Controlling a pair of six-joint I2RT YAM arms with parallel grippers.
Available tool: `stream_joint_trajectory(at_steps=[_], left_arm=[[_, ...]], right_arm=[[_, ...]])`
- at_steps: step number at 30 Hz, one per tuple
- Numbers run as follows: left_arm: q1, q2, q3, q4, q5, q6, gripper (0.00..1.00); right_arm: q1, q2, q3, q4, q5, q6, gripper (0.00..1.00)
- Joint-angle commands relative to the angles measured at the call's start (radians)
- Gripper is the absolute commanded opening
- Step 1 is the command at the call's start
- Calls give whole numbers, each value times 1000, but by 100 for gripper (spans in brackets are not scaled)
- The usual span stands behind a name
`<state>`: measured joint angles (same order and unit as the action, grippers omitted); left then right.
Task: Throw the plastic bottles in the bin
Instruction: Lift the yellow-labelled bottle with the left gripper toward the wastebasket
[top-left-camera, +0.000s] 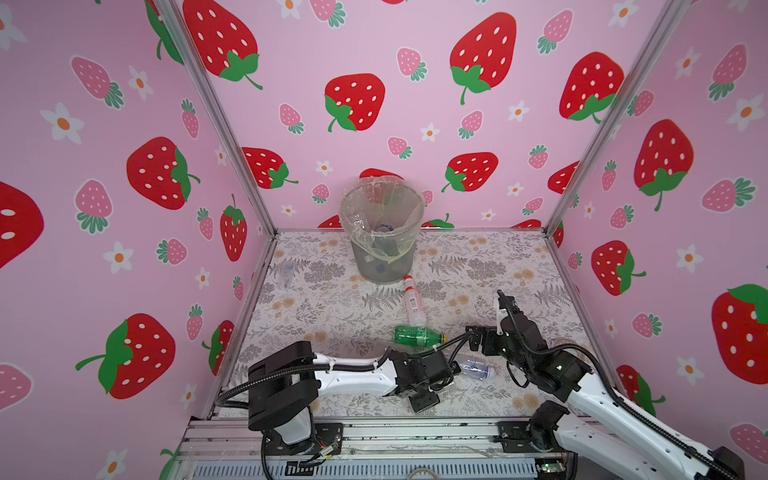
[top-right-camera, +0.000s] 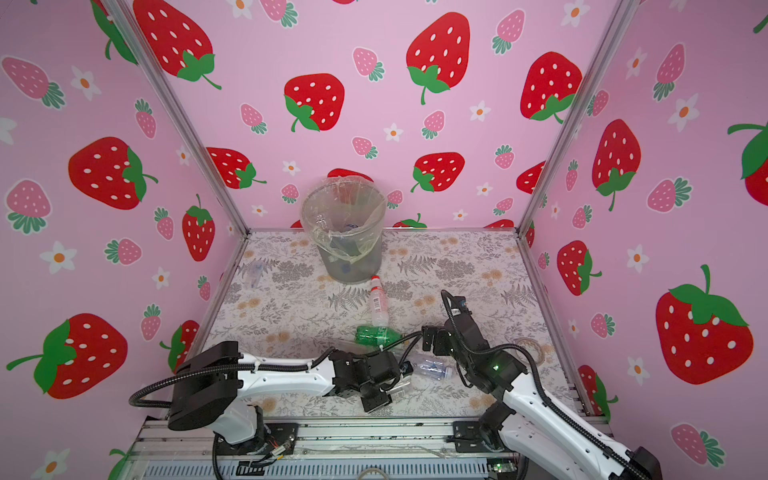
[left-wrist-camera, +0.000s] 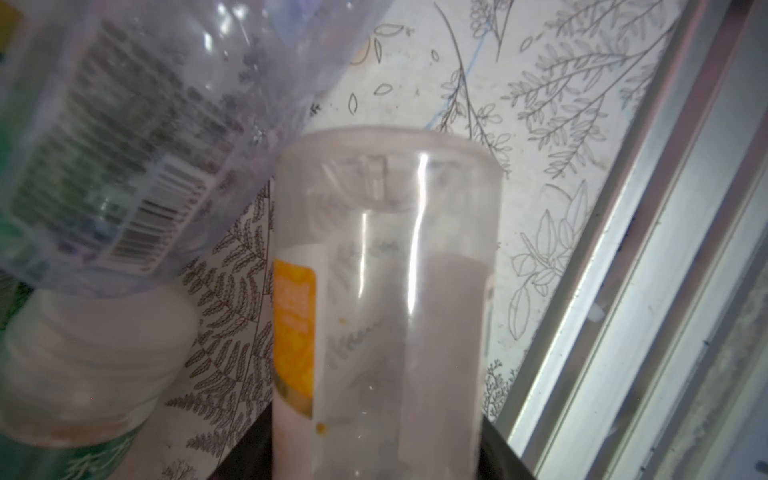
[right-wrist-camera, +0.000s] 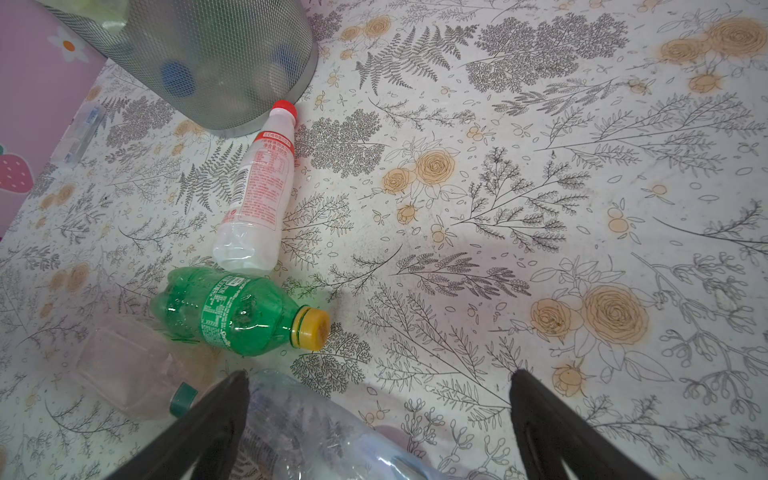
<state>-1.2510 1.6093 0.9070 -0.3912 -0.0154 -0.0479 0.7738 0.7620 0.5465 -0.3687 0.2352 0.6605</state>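
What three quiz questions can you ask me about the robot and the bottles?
1. True or false: the bin is lying on its side.
2. What colour cap has the green bottle? A red, B yellow, C blue.
3. Fill the gap: the right gripper is ___ (open or shut).

Key: 1 false, it stands upright; 2 B; 3 open.
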Motion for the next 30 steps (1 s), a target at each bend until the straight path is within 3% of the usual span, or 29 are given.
stream_joint_trajectory(at_steps=[1, 18, 30], left_arm=[[-4, -69, -4, -25, 4, -22, 49], [24, -442, -26, -87, -44, -99, 54], [311, -590, 53, -162, 92, -125, 56]], right_arm=[[-7, -9, 6, -7, 15, 19, 99], [-6, 2, -7, 8, 5, 55, 99], [-6, 124, 62, 25, 15, 65, 99]])
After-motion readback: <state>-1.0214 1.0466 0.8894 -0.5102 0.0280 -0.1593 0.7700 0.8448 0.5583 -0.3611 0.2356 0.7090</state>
